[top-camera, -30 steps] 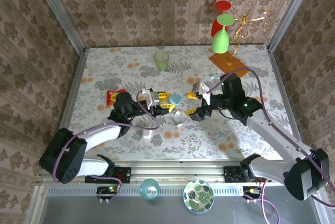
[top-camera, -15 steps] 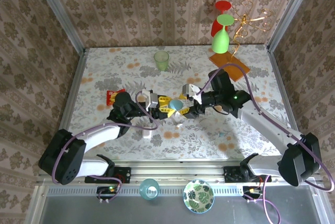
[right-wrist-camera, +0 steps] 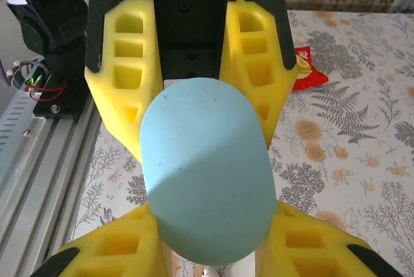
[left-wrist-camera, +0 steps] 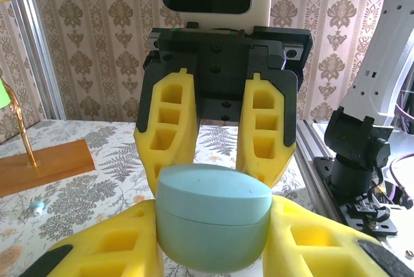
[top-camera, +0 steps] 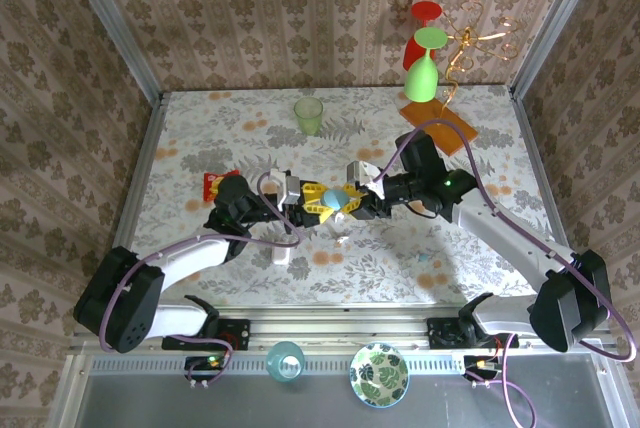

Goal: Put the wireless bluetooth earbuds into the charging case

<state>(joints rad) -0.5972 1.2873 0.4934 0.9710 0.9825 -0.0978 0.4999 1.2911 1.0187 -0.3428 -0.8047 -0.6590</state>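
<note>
While both grippers meet in mid-air, the white case [top-camera: 281, 253] lies on the table [top-camera: 200, 128], nearer the bases and off to their left. It sits just beside the left arm, so I judge that arm the nearer one. Its long side seems to run toward the bases. It looks small and glossy, too tiny to tell whether the lid is up. Left gripper [top-camera: 318, 198] and right gripper [top-camera: 355, 198] each clamp one end of a seamed blue pod [right-wrist-camera: 207, 173]. A tiny white bit I take for one of the earbuds [top-camera: 343, 240] lies on the table just nearer the bases.
</note>
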